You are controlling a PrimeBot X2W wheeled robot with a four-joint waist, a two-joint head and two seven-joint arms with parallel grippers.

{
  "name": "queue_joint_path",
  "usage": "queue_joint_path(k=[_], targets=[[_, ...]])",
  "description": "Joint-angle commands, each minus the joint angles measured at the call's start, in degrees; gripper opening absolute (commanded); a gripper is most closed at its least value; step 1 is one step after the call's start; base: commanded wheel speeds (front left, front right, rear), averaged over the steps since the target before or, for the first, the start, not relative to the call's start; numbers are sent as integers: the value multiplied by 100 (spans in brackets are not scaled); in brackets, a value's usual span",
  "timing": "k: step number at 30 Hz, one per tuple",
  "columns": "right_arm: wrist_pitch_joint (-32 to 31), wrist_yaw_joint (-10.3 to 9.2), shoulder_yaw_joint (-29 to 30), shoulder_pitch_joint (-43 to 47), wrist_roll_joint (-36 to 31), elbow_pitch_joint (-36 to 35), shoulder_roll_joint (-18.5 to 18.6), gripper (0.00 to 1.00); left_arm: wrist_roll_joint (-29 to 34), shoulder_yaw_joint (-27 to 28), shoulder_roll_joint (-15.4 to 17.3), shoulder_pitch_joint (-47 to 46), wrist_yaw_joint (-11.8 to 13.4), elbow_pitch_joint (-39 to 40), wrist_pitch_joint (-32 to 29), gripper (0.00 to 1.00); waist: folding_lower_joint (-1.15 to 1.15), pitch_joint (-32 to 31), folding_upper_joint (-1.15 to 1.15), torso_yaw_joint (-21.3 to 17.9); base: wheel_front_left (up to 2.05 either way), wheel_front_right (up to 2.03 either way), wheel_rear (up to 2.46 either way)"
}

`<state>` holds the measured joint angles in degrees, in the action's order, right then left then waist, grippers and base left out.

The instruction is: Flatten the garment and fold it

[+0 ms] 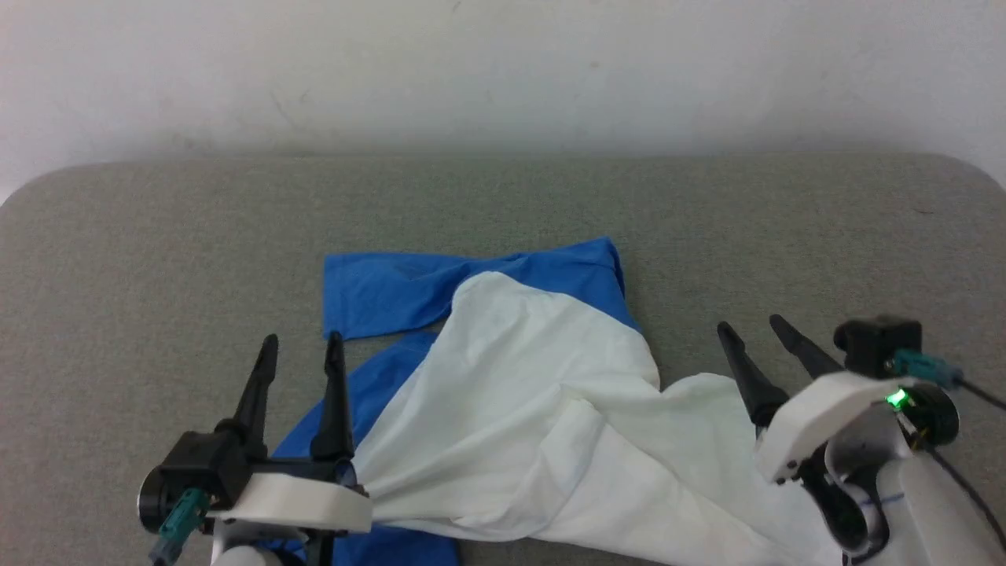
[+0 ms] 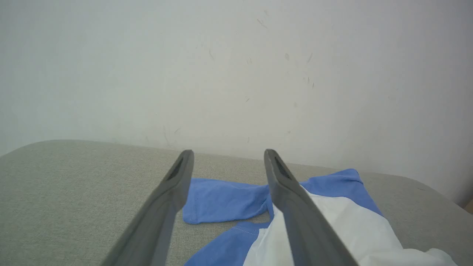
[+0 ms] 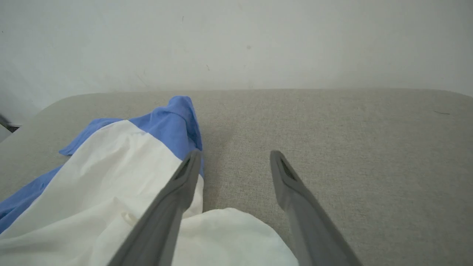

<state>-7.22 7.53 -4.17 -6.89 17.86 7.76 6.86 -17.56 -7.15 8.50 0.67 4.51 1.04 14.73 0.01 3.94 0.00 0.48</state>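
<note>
The left gripper [image 1: 302, 339] and the right gripper [image 1: 748, 324] sit closest, at the near edge of the grey worktop [image 1: 157, 251], and both pairs of fingers stand spread apart with nothing between them. The garment [image 1: 519, 377] lies between the 2 grippers, its near side bunched against them. White cloth runs up to the left gripper's base, and a white lobe reaches the right gripper. From the left wrist, the left gripper [image 2: 229, 152] points over the blue part, and from the right wrist the right gripper [image 3: 235, 152] has 1 finger over white cloth and 1 over bare worktop. The flattening step looks to be in hand, with folding not yet begun. The white body is heaped in long soft creases running toward the near edge. 1 blue sleeve lies fairly flat at the far left, and more blue shows at the far edge and under the left gripper. No chest print shows. The next move probably calls for the right gripper alone to pinch the blue part at the garment's far right corner and draw it right and toward the near edge, low over the worktop, without dragging the heap.
</note>
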Motion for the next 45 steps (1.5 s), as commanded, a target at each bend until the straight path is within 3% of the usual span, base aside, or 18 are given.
queue_joint_path(k=[1, 11, 20, 21, 22, 28, 34, 40, 45], targets=[[-143, -4, -183, -411, 238, 271, 162, 100, 86, -15, -81, -146, -78, 23, 25, 100, -1, 241, 0, 287, 0, 0, 0], [-1169, -4, -1761, -2774, 1666, 2108, 1063, 100, 408, -246, -468, -724, -422, -141, 26, 100, -1, 640, 0, 1065, 0, 0, 0], [-1658, -4, -3043, -3805, 2684, 3043, 1403, 100, 377, -354, -555, -901, -487, -267, 27, 100, -1, 857, 0, 1336, 0, 0, 0], [-1659, -4, -3150, -3868, 2772, 3102, 1428, 46, 375, -351, -557, -904, -483, -276, 27, 100, -1, 863, 0, 1335, 0, 0, 0], [-1628, -4, -3248, -3919, 2854, 3136, 1457, 0, 361, -352, -558, -904, -475, -280, 27, 100, -1, 869, 0, 1329, 0, 0, 0], [-937, -4, -3728, -4021, 3110, 2842, 1776, 0, 369, -264, -560, -778, -428, -322, 27, 100, -1, 725, 0, 1134, 0, 0, 0], [-197, -4, -3673, -3439, 3088, 1905, 2387, 0, 518, -56, -561, -524, -475, -347, 27, 100, -1, 392, 0, 710, 0, 0, 0], [-429, -4, -2808, -1588, 2876, 689, 2887, 0, 603, 114, -561, -318, -557, -352, 27, 100, -1, 168, 0, 235, 0, 0, 0], [-884, -4, -1806, 57, 2715, -9, 2648, 0, 650, 165, -561, -292, -626, -393, 27, 100, -1, 120, 0, 77, 0, 0, 0]])
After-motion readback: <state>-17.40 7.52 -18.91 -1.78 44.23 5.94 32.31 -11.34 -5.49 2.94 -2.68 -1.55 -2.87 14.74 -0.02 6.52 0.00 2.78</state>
